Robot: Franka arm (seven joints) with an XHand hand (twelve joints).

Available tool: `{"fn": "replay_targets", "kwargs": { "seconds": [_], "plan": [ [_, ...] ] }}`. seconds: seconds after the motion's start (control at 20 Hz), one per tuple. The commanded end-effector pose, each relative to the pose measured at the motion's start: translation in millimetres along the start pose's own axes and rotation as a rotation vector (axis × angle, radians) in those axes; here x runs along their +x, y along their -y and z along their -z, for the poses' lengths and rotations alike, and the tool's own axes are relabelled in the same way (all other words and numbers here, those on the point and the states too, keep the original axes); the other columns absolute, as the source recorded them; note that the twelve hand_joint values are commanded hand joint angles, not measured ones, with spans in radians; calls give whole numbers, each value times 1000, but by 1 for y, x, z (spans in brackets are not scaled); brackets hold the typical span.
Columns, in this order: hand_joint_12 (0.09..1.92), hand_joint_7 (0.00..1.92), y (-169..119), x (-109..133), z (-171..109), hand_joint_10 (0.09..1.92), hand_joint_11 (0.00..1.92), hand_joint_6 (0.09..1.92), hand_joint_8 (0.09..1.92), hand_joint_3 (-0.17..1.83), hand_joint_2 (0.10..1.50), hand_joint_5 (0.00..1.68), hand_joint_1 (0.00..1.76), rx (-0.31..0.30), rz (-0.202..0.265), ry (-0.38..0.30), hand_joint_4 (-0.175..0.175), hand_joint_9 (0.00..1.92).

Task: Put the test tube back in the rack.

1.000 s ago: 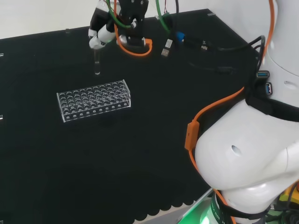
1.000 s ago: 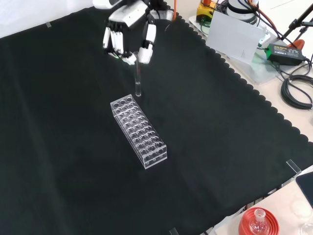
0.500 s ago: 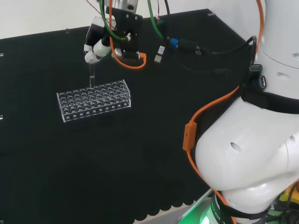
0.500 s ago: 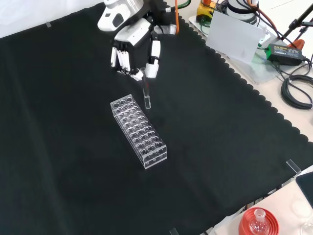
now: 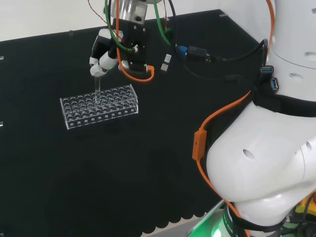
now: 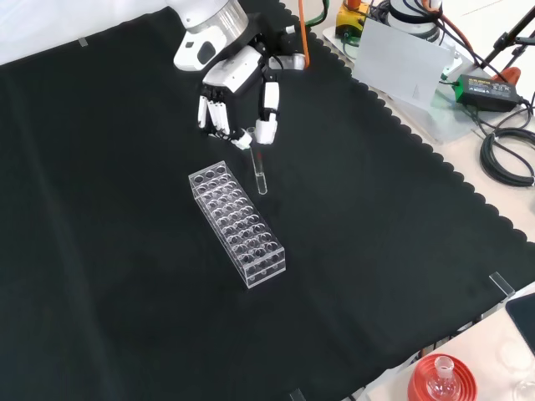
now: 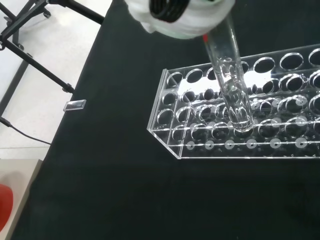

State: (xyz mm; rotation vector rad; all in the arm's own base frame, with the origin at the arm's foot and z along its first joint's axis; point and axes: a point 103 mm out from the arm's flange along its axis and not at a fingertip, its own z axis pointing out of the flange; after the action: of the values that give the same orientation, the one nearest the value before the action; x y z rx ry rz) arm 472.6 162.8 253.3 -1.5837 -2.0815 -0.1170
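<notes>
Head view: black and white robot hand [image 5: 104,54] above the far edge of the clear plastic rack with its grid of round holes [image 5: 99,105], fingers curled in and pinching the top of the clear glass test tube [image 5: 97,89]. Tube hanging below the fingertips, long axis close to upright, rounded closed end down, open end up between the fingers. Front view: same tube [image 6: 260,175] just beside the rack [image 6: 237,225], on its right, near the far end, lower tip apart from the black cloth [image 6: 376,209]. Wrist view: rounded tip [image 7: 239,118] over the rack's holes [image 7: 280,107], near an outer row, not yet inside any hole as far as can be judged.

Likely trouble from here: tip landing on the plastic between two holes instead of in one, tilting or nudging the light rack. Slight lean of the tube, if real, enough to catch a rim on the way down. Releasing too early, with the tip not seated, likely to tip the tube over onto the cloth.
</notes>
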Motion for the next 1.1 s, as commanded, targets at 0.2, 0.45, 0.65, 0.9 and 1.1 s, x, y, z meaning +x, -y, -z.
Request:
{"fn": "replay_targets", "kwargs": {
  "seconds": [0.2, 0.45, 0.65, 0.9, 1.1],
  "plan": [
    [1262, 1249, -9, -14, -4, 588, 697, 650, 620, 45, 985, 1192, 1299, 14, -12, 2, -175, 1114],
    [1261, 1250, -22, -30, -2, 588, 698, 649, 620, 50, 983, 1192, 1299, 6, -27, 24, -175, 1114],
    [1260, 1250, -31, -38, -1, 589, 700, 649, 620, 55, 980, 1193, 1299, 11, -35, 37, -175, 1115],
    [1260, 1250, -33, -44, 1, 589, 702, 649, 619, 62, 977, 1193, 1299, 6, -39, 41, -175, 1116],
    [1259, 1250, -34, -46, 2, 589, 704, 649, 619, 69, 973, 1193, 1299, 10, -38, 33, -175, 1116]
  ]
}}
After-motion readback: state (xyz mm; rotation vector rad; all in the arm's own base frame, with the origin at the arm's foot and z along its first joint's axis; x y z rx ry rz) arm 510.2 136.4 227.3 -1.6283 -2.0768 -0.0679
